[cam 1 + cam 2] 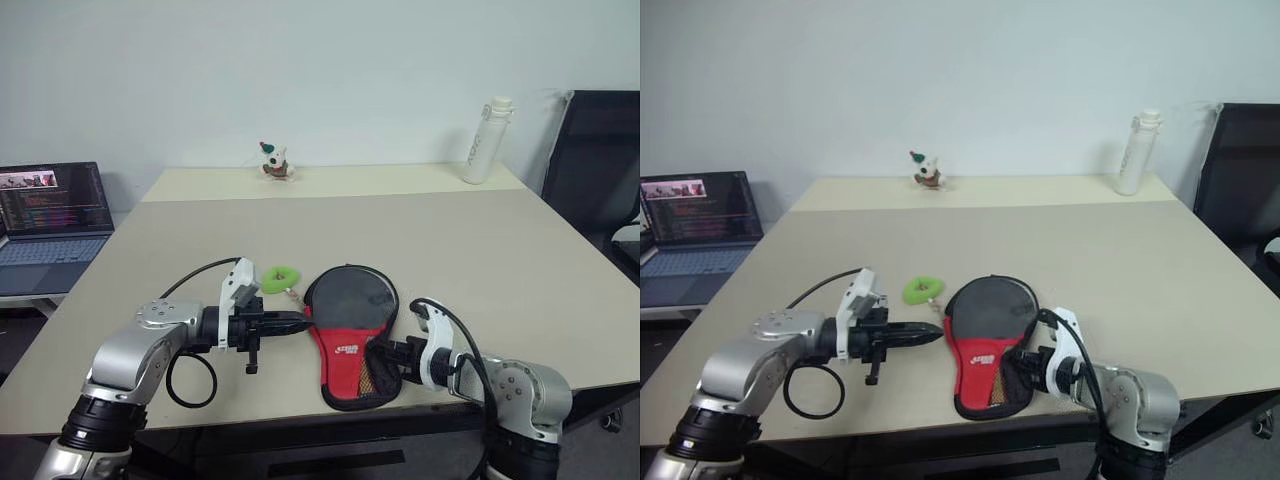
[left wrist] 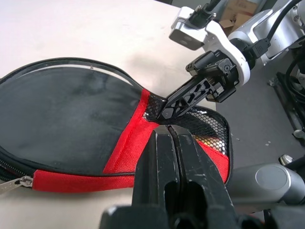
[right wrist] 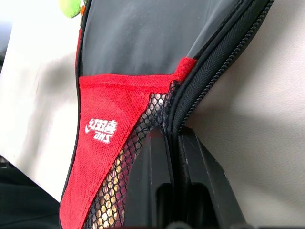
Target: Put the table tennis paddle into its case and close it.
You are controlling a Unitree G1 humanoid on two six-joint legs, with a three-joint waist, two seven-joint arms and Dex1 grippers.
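The case (image 1: 350,330) lies flat near the table's front edge, with a black upper part, a red lower part and a mesh pocket. Light wood of the table tennis paddle (image 2: 212,142) shows through the mesh; the rest of it is hidden inside. A lime-green pull (image 1: 282,277) rests on the table just behind the case's left side. My left gripper (image 1: 300,320) is shut and points right, with its tips at the case's left edge. At the lower right rim, my right gripper (image 3: 174,136) is shut on the case's zipper edge beside the mesh.
A laptop (image 1: 50,215) stands on a side desk at the left. At the table's far side are a small toy figure (image 1: 274,162) and a white bottle (image 1: 487,140). A black chair (image 1: 600,170) is at the right. The table (image 1: 480,260) ends just below the case.
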